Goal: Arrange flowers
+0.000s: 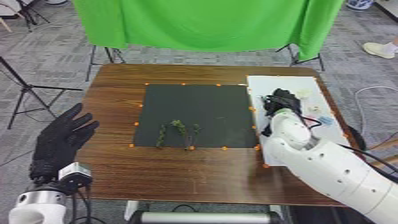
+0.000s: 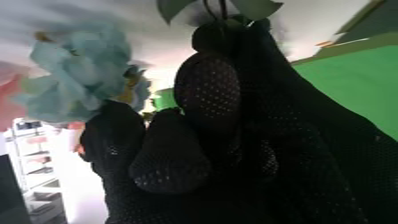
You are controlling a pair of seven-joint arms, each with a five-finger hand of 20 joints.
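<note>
Over the white board (image 1: pixel 275 82) is my right hand (image 1: pixel 282 101), above its left half. In the right wrist view, the tips of my right hand (image 2: pixel 209 90) pinch a thin stem with green leaves (image 2: pixel 258 7); the rest of that stem is out of sight. Beside the fingers is a pale blue flower (image 2: pixel 75 75). The head view has a blue flower (image 1: pixel 325 120) and a cream flower (image 1: pixel 304 93) on the board. Several green sprigs (image 1: pixel 180 131) lie on the dark mat (image 1: pixel 195 107). My left hand (image 1: pixel 62 137) is open, with nothing in it.
The brown table (image 1: pixel 178 172) runs around mat and board, with small orange markers (image 1: pixel 225 148) along their edges. A green cloth (image 1: pixel 209 25) hangs beyond the far edge. A black tripod (image 1: pixel 31 87) stands on the floor at the left.
</note>
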